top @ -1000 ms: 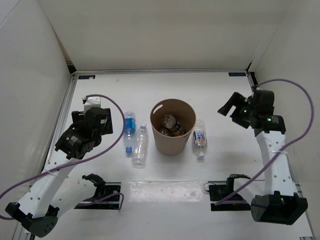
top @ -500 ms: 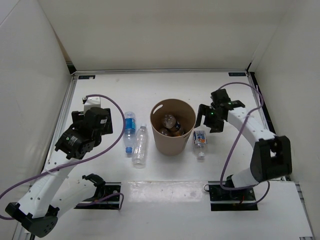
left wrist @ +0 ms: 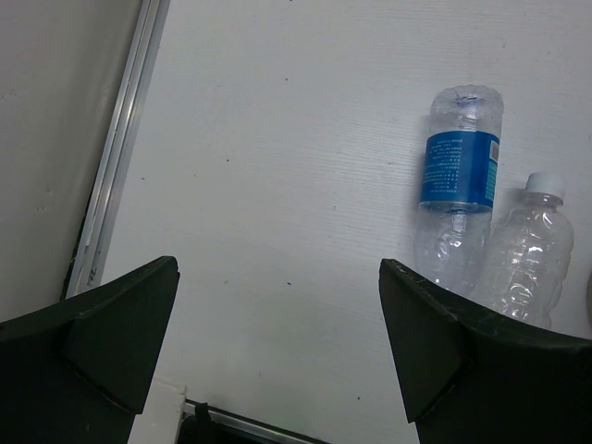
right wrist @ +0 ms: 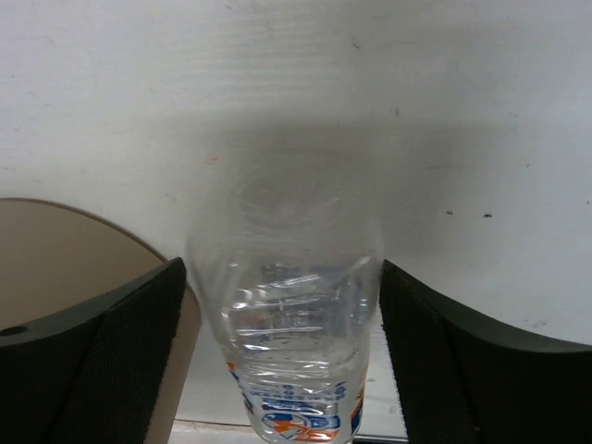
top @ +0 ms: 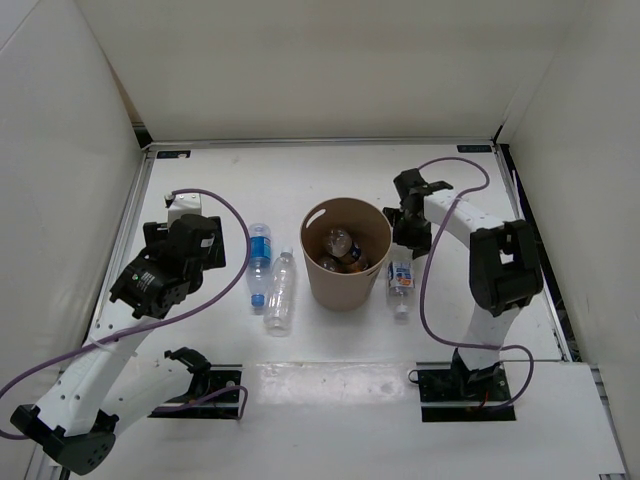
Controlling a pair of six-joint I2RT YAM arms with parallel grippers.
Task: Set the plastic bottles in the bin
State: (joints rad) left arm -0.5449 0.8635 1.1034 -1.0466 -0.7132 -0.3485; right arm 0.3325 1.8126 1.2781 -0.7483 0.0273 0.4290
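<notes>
right wrist view: the right gripper [top: 408, 232] has its jaws spread either side of the orange-and-blue-labelled bottle [right wrist: 287, 305], which lies just beside the bin [top: 346, 201]. it straddles the bottle for a pickup, not yet clamped. the left gripper [left wrist: 277, 310] hangs released and empty near the blue-labelled bottle [top: 259, 256] and the clear bottle [top: 280, 293], both left of the bin.

- flat white table top [left wrist: 277, 139] spreads beneath the left claw [left wrist: 277, 314]
- silver metal edge rail [left wrist: 120, 139] to that claw's left
- plain white panel walls [top: 330, 70] stand well beyond it
</notes>
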